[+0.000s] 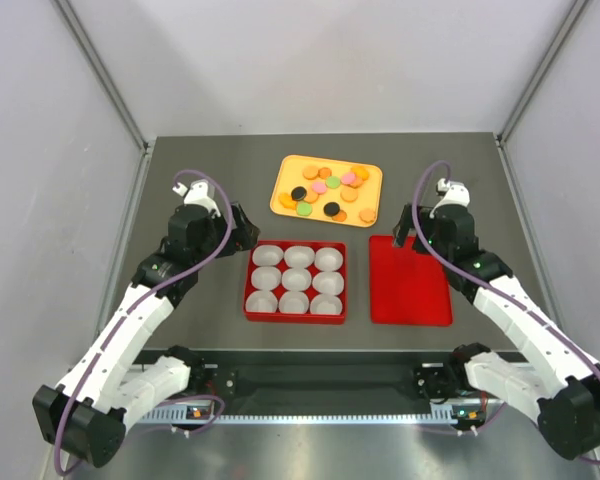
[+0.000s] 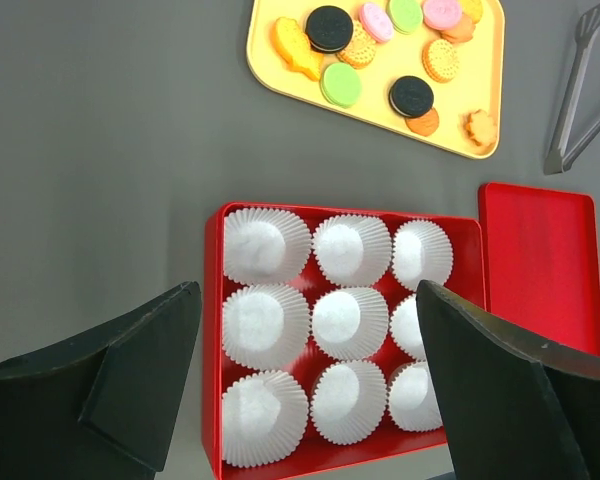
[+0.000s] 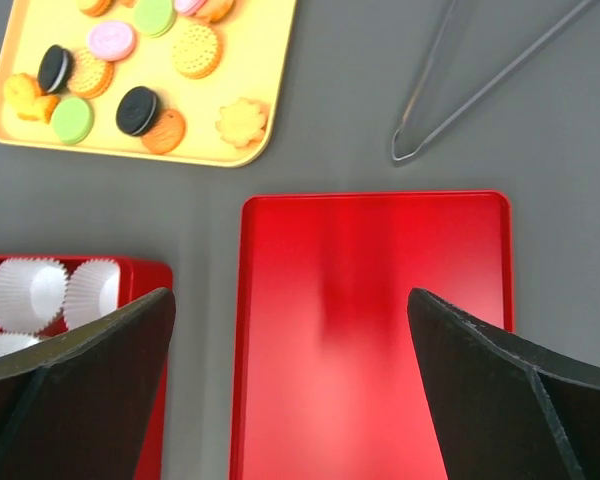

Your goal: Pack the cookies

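Observation:
The cookies (image 1: 332, 183) lie loose on a yellow tray (image 1: 293, 168) at the back centre: orange, pink, green and black discs (image 2: 410, 95) (image 3: 138, 110). In front of the tray stands a red box (image 1: 248, 300) holding several white pleated paper cups (image 2: 350, 322), with nothing in them. My left gripper (image 1: 248, 232) hovers open at the box's left edge, and its wrist view (image 2: 308, 288) looks down on the cups. Over the far left corner of a flat red lid (image 1: 410, 285) my right gripper (image 1: 405, 228) is open, holding nothing (image 3: 291, 295).
Metal tongs (image 3: 470, 70) lie on the grey table behind the red lid (image 3: 380, 300), right of the yellow tray (image 3: 270, 60); they also show at the left wrist view's right edge (image 2: 580, 90). White walls enclose the table on three sides.

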